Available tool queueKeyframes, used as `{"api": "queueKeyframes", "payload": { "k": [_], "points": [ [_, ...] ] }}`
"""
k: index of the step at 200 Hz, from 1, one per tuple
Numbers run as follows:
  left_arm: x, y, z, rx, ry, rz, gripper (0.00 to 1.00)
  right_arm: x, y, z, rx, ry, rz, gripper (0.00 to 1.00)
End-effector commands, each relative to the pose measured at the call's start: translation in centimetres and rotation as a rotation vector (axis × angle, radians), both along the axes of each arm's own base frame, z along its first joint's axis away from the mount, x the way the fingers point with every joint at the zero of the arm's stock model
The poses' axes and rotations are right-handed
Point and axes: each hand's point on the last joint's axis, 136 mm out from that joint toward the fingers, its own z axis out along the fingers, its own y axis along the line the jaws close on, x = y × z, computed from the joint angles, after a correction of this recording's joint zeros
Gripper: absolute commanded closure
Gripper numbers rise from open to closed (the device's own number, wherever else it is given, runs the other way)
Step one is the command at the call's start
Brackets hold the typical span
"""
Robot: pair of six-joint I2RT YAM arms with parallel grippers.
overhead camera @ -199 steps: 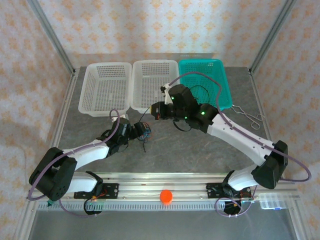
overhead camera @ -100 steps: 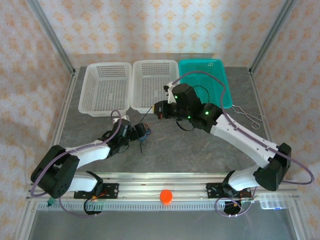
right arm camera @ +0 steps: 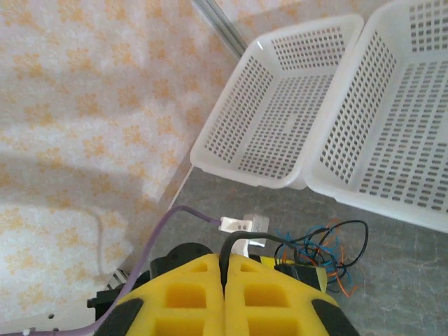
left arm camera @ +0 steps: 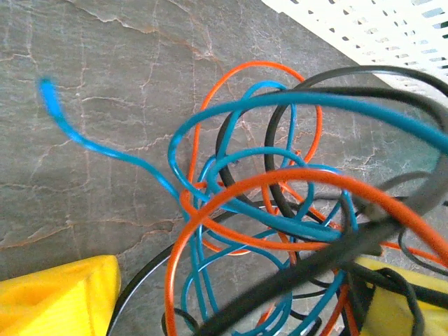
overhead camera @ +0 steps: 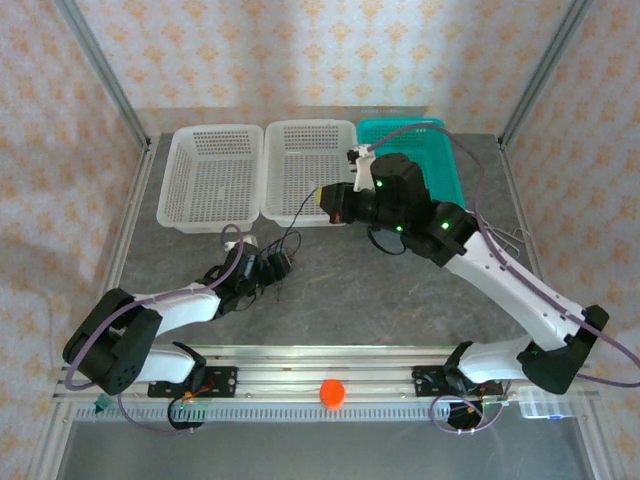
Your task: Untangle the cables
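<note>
Cables: 1 tangle of black, red and blue wire on table, a little in front of the 2 white baskets, roughly opposite the gap btwn them. L gripper: low at the tangle, fingers spread wide, w/ loops of all 3 colours lying btwn them. L wrist view does not show either finger pressing on wire. 1 blue end trails free onto bare table. R gripper: raised at the front rim of the R one of the white baskets, fingers pressed together and pinching 1 black cable. That cable comes out btwn the tips and runs in a slack curve down to the tangle. Teal basket: R end of the row, touching its white neighbour, partly under R arm. Orange ball: on rail at near edge, well apart from cables.
</note>
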Motion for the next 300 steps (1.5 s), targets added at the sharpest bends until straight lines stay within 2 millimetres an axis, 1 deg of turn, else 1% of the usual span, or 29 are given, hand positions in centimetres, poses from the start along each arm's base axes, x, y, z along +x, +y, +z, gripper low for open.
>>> {"api": "queueKeyframes", "payload": {
  "k": [1, 15, 27, 31, 63, 84, 110, 120, 148, 168, 192, 210, 224, 244, 267, 300],
  "points": [
    [-1.0, 0.6, -1.2, 0.027, 0.035, 0.002, 0.17, 0.1, -1.2, 2.9, 0.025, -0.081, -0.033, 1.0],
    [-1.1, 0.3, -0.4, 0.019, 0.007, -0.021, 0.12, 0.2, -1.2, 2.8, 0.021, -0.079, -0.034, 1.0],
    [-1.2, 0.3, 0.6, 0.019, -0.03, -0.032, 0.02, 0.2, -1.2, 2.7, 0.022, -0.076, -0.035, 1.0],
    [-1.2, 0.4, 0.9, 0.022, -0.041, -0.033, 0.01, 0.3, -1.2, 2.6, 0.018, -0.074, -0.038, 1.0],
    [-2.0, 1.5, 3.5, 0.066, -0.106, -0.037, 0.01, 1.0, -1.6, 1.9, -0.011, -0.057, -0.08, 1.0],
    [-2.4, 2.0, 5.8, 0.072, -0.178, -0.043, 0.01, 1.6, -1.8, 1.5, -0.026, -0.045, -0.114, 1.0],
    [-2.3, 1.6, 8.5, 0.074, -0.249, -0.09, 0.0, 1.9, -1.6, 1.3, -0.034, -0.031, -0.118, 1.0],
    [-2.1, 1.0, 9.5, 0.069, -0.269, -0.123, 0.01, 1.9, -1.3, 1.1, -0.038, -0.023, -0.104, 1.0],
    [-0.9, -1.6, 12.5, 0.066, -0.325, -0.249, 0.01, 1.5, -0.3, 0.8, -0.035, -0.008, -0.045, 1.0],
    [0.0, -3.7, 14.0, 0.087, -0.346, -0.317, 0.01, 1.4, 0.2, 0.7, -0.032, -0.001, -0.021, 1.0],
    [0.8, -6.1, 15.3, 0.125, -0.371, -0.378, 0.01, 1.3, 0.4, 0.8, -0.028, 0.005, -0.01, 1.0],
    [1.6, -7.1, 15.7, 0.119, -0.386, -0.388, 0.01, 1.1, 0.5, 1.0, -0.021, 0.004, -0.004, 1.0],
    [2.2, -7.6, 16.0, 0.112, -0.399, -0.38, 0.04, 1.1, 0.5, 1.1, -0.017, 0.005, -0.002, 1.0],
    [3.0, -8.2, 16.9, 0.084, -0.434, -0.369, 0.12, 1.0, 0.4, 1.1, -0.012, 0.008, -0.007, 1.0],
    [3.6, -8.9, 17.5, 0.065, -0.449, -0.373, 0.23, 1.0, 0.4, 0.9, -0.012, 0.014, -0.005, 1.0],
    [4.1, -9.2, 18.7, 0.037, -0.482, -0.35, 0.45, 1.2, 0.3, 0.6, -0.02, 0.021, -0.019, 1.0]
  ]
}}
